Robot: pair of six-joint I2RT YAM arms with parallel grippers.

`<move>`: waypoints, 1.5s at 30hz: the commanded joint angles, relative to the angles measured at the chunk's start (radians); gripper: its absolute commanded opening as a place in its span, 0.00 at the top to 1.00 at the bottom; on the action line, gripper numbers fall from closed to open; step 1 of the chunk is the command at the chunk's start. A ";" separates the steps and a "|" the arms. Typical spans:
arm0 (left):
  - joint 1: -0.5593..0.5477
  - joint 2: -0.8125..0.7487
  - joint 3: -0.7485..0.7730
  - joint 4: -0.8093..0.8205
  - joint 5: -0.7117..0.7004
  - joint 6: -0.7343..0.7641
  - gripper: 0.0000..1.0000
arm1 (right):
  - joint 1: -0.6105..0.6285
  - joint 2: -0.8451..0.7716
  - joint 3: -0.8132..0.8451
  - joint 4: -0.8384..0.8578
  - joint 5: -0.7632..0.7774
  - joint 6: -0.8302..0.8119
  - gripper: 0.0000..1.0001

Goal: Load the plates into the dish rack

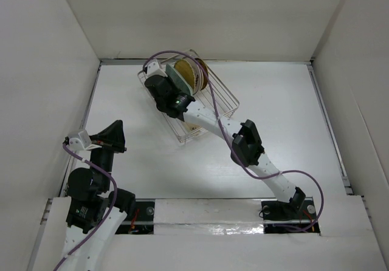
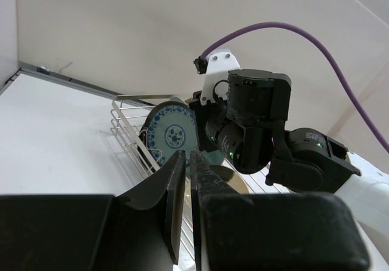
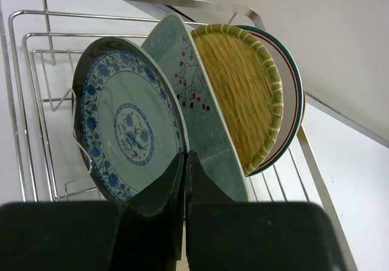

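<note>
A white table point(image 1: 285, 131) sits enclosed by plain white walls point(image 1: 213, 16).

The dish rack point(image 1: 209, 110) lay at an angle on the white table point(image 1: 285, 119), near the far wall point(image 1: 206, 16). Some plates point(image 1: 189, 76) stood on edge in its far end. The right arm point(image 1: 246, 144) reached over the rack. The left arm point(image 1: 91, 186) was folded at the near left, well apart.
</note>
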 commanded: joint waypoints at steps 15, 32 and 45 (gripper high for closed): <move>-0.008 0.003 -0.008 0.052 0.008 0.008 0.94 | -0.098 -0.672 -0.764 0.197 -0.488 0.362 1.00; -0.008 0.037 -0.008 0.053 0.024 0.008 0.94 | -0.224 -0.717 -1.070 0.182 -0.776 0.460 0.44; -0.008 0.058 -0.008 0.055 0.025 0.010 0.94 | -0.187 -0.721 -1.010 0.190 -0.615 0.410 1.00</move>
